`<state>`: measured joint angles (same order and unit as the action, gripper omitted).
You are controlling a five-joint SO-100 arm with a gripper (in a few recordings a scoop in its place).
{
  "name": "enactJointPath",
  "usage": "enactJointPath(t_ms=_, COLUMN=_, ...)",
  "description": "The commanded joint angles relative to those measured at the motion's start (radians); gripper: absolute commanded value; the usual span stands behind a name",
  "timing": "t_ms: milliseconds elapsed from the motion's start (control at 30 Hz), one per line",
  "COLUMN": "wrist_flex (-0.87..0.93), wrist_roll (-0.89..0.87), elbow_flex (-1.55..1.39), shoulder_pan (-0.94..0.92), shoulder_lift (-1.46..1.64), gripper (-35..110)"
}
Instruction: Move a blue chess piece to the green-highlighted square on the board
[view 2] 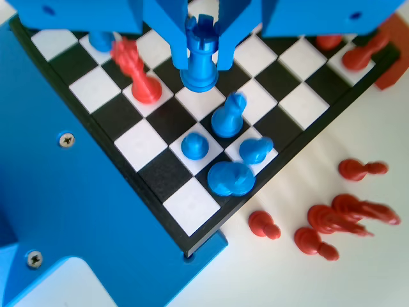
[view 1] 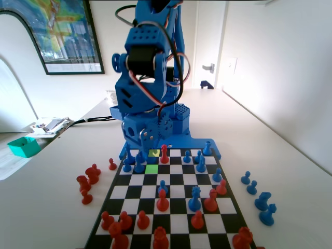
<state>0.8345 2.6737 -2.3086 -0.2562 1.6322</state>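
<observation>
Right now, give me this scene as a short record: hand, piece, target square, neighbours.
hand: hand low over the board, jaws against both sides of a piece
piece: blue piece, notched top
target: green square, unoccupied
neighbours: yellow square two rows beyond the green one; red piece to its right in the fixed view

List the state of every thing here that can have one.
gripper: shut on the blue chess piece.
blue chess piece: upright, between the jaws.
green-highlighted square: unoccupied.
red piece beside the gripper: standing on the board.
</observation>
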Motion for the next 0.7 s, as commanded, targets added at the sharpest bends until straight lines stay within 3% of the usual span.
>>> enactJointPath(t_ms=0, wrist_flex=-0.015, wrist_roll=0.000, elbow_flex=-0.002, shoulder_pan=-0.006, shoulder_lift=0.008, gripper=1)
enactJointPath(t_ms=667, wrist_flex=-0.152, wrist_roll=-0.026, elbow_flex=-0.048, shoulder_pan=-0.003, shoulder_lift=-0.048, gripper=1)
